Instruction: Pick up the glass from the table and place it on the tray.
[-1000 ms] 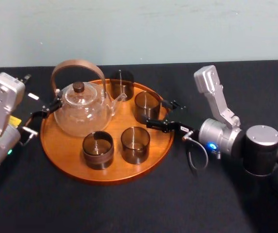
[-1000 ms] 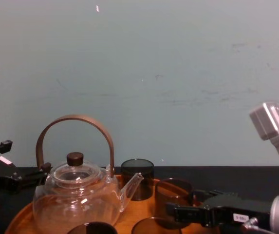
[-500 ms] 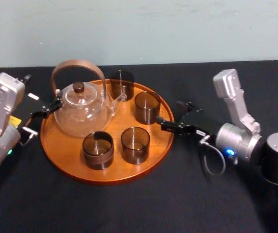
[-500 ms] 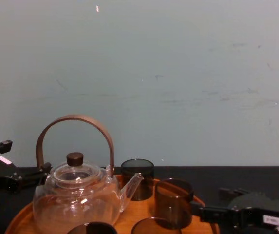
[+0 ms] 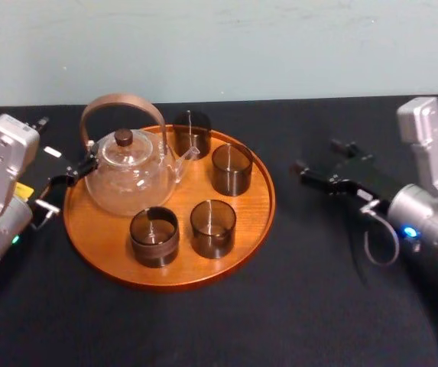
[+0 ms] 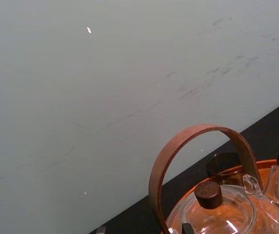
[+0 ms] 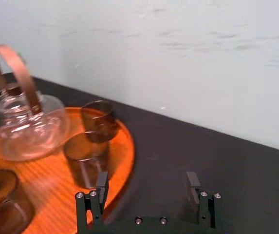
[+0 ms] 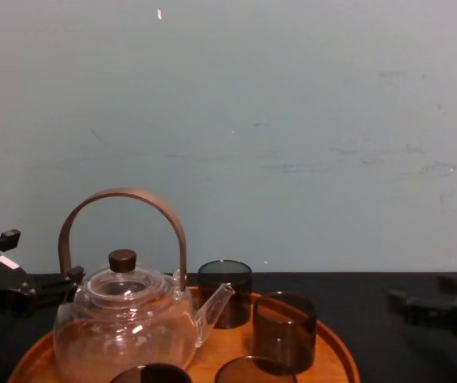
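While the bench (image 5: 295, 306) is read from its left side, the left gripper (image 5: 64, 177) is found at the left rim of the tray (image 5: 165, 280), just beside the glass teapot (image 5: 127, 176). It is fully opened. The tray is round, of orange-brown wood with a low raised rim, and is set on the matte black bench. The teapot is clear and bulbous, with a bent wooden hoop handle and a dark knob, and is carried on the tray's left half.

Four short, straight-walled tumblers of smoked glass are stood upright inside the rim:
- the front-left glass (image 5: 154, 236)
- the front-right glass (image 5: 213, 228)
- the rear glass (image 5: 192, 133), by the spout
- the right-hand glass (image 5: 231, 169), nearest the right edge

The right-hand glass is judged to be the task's item, already placed. The right gripper (image 5: 316, 158) is held over the bench to the right of the tray, apart from the rim, spread wide and empty. The right-hand glass lies to its left with its axis vertical, nearer this arm than the left one.
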`<act>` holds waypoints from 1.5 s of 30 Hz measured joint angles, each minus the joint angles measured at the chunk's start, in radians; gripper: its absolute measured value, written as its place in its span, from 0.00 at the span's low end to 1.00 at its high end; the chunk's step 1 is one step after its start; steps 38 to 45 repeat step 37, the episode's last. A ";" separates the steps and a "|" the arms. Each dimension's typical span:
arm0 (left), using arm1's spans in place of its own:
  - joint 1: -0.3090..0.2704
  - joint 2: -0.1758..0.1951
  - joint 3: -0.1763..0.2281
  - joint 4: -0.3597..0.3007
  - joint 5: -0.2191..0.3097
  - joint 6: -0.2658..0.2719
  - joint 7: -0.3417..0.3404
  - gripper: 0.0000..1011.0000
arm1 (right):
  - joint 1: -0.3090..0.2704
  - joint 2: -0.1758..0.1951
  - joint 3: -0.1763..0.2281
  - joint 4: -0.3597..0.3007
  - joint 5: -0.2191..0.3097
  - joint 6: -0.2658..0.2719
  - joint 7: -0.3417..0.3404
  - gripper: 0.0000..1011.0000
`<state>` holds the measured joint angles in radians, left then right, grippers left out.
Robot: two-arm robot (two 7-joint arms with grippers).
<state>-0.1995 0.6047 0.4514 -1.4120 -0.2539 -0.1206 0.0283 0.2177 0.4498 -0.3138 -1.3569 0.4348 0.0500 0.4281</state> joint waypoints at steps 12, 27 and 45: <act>0.000 0.000 0.000 0.000 0.000 0.000 0.000 1.00 | -0.033 0.018 0.083 -0.008 0.032 -0.019 -0.031 0.99; 0.000 0.000 0.000 0.000 0.000 0.000 0.000 1.00 | -0.037 0.018 0.089 -0.007 0.031 -0.023 -0.036 0.99; 0.000 0.000 0.000 0.000 0.000 0.000 0.000 1.00 | -0.036 0.018 0.088 -0.006 0.031 -0.022 -0.034 0.99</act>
